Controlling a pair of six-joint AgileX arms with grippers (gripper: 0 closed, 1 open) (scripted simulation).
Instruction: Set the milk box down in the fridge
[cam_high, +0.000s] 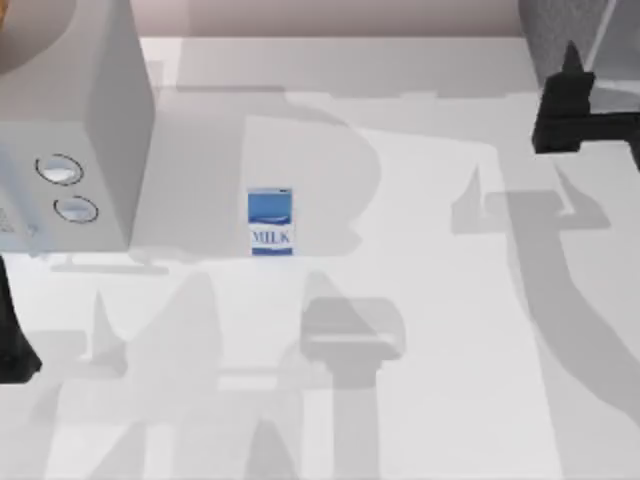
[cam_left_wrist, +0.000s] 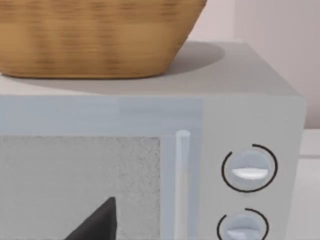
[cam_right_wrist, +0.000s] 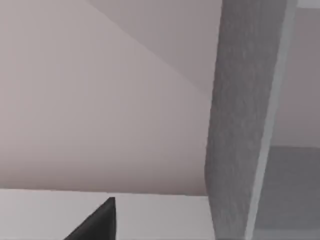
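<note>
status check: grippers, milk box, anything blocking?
Right gripper up by the fridge, far right. Left arm parked at left edge. Milk box upright mid-table, untouched. Nothing in the way.

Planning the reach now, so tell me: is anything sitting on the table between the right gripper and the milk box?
Nothing visible does. The milk box stands upright alone mid-table; the right gripper is at the far right by the fridge, with bare table between them.

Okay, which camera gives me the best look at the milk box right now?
The top view: the milk box stands upright and whole on the table, blue top and MILK lettering readable, apart from both arms. The left wrist view faces the pale grey box with two dials instead, and the right wrist view faces the fridge edge.
</note>
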